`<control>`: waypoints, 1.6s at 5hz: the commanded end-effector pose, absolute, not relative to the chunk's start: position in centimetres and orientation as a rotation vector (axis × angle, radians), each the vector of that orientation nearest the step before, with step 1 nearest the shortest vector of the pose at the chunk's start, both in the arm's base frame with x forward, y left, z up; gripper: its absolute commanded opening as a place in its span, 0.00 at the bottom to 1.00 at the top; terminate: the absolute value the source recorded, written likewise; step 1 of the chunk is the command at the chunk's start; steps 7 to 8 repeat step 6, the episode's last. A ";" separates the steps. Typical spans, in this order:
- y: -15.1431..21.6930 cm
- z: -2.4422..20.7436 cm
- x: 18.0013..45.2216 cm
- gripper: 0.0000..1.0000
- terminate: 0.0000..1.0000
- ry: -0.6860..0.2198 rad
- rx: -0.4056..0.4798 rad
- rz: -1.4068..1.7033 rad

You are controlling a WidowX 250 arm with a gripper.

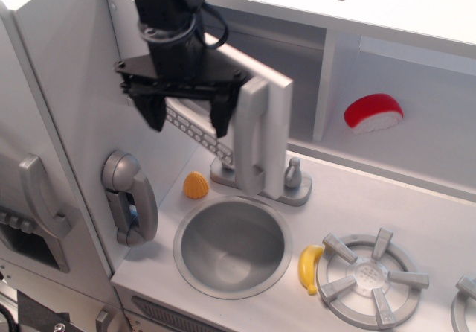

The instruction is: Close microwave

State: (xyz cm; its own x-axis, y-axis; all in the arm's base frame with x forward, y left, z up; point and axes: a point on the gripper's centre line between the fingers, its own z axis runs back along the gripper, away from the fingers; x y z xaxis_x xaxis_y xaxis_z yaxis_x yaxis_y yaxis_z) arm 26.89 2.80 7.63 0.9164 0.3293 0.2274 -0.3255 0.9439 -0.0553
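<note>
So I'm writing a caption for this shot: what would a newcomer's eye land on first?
First the black pincer at upper left, open, pressed against the front of the half-swung microwave door with its big grey handle. Next the red-and-white toy in the right cubby, then the yellow banana between sink and burner.

sink (232,246): round, front left of counter
banana (309,267): between sink and burner (366,278)
orange shell (195,185): behind sink
telephone handset (129,198): left wall
</note>
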 end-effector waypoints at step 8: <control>3.3 10.4 29.0 1.00 1.00 -0.367 -0.082 0.298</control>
